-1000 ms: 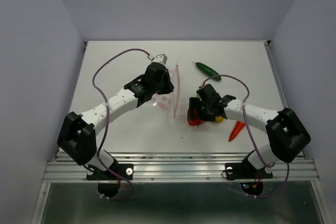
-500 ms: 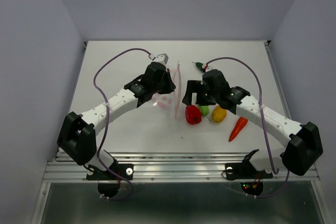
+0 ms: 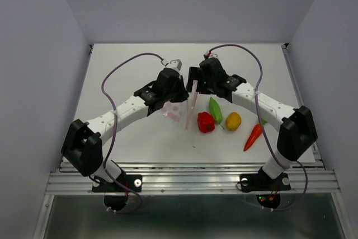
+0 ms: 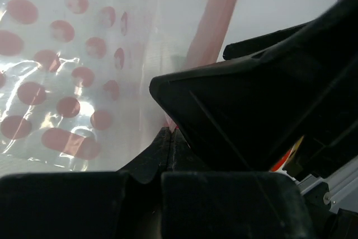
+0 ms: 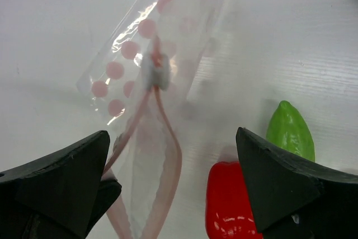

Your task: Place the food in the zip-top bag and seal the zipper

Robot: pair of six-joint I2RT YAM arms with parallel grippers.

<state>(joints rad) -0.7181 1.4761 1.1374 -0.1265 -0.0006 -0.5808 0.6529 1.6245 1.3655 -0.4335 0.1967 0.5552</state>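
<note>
Peeking past right jaws, pod point(image 5: 290, 130), pepper point(image 5: 226, 204) cropped

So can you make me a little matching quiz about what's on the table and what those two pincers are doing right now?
Things:
1. red glossy toy bell pepper
2. orange toy carrot
3. left pincer
4. right pincer

States:
A. wide open
B. clamped shut on the clear pink-dotted plastic bag
C. the food lying closest to the bag
D. the food lying farthest from the bag

Pairs: 1-C, 2-D, 3-B, 4-A
</note>
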